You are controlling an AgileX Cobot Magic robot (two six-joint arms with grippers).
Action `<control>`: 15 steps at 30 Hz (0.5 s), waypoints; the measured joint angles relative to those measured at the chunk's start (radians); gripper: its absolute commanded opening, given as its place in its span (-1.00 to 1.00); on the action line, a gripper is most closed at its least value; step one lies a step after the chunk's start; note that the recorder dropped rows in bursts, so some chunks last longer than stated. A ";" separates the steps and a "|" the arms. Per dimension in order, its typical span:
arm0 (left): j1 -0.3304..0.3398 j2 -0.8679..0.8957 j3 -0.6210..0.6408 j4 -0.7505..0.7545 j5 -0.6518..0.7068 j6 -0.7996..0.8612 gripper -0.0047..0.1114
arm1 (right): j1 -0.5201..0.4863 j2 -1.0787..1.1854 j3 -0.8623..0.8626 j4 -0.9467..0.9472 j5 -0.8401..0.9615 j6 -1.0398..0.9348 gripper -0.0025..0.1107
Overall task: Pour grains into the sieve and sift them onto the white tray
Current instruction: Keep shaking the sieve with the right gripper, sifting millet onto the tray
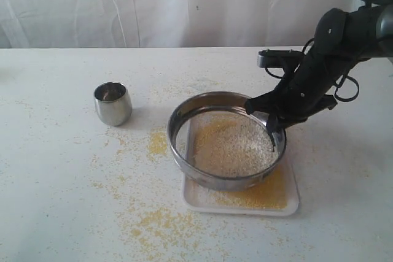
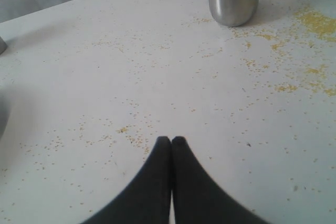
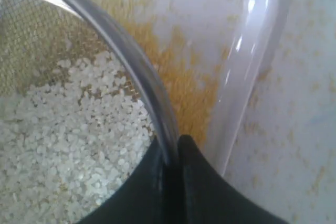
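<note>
At the right gripper (image 3: 170, 149), jaws clamped on the rim of the sieve (image 1: 227, 182), centre-right of frame. The left gripper (image 2: 170, 141) is pressed together and empty over the table (image 1: 55, 200). Stiff steel with a thin, slick rim, held on one side only, so it likely wants to tip. Loose, light grains (image 1: 236, 145) inside. The white tray (image 1: 291, 204) beneath is barely wider; the sieve is possibly resting on it. The cup (image 1: 113, 104) is well apart, upper left, with room there.

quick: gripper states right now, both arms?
Left gripper: closed, fingers together, holding nothing.
Right gripper: closed on the rim of the sieve.
</note>
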 measured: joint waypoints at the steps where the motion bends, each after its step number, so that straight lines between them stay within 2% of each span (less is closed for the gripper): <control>1: 0.000 0.000 0.000 0.000 0.000 0.000 -0.92 | 0.000 0.000 0.000 0.002 -0.014 0.022 -0.96; 3: 0.000 0.000 0.000 0.000 0.000 0.000 -0.92 | -0.005 -0.008 -0.006 0.012 0.030 0.061 -0.96; 6: 0.000 0.000 0.000 0.000 0.000 0.000 -0.92 | -0.007 -0.018 -0.006 0.007 0.119 -0.011 -0.96; 10: 0.000 0.000 0.000 0.000 0.000 0.000 -0.92 | -0.001 -0.018 -0.004 0.005 -0.027 -0.005 -0.96; 12: 0.000 0.000 0.000 0.000 0.000 0.000 -0.92 | -0.011 -0.027 -0.011 0.017 0.007 0.045 -0.96; 15: 0.000 0.000 0.000 0.000 0.000 0.000 -0.92 | -0.017 -0.035 -0.001 0.010 0.087 -0.007 -0.96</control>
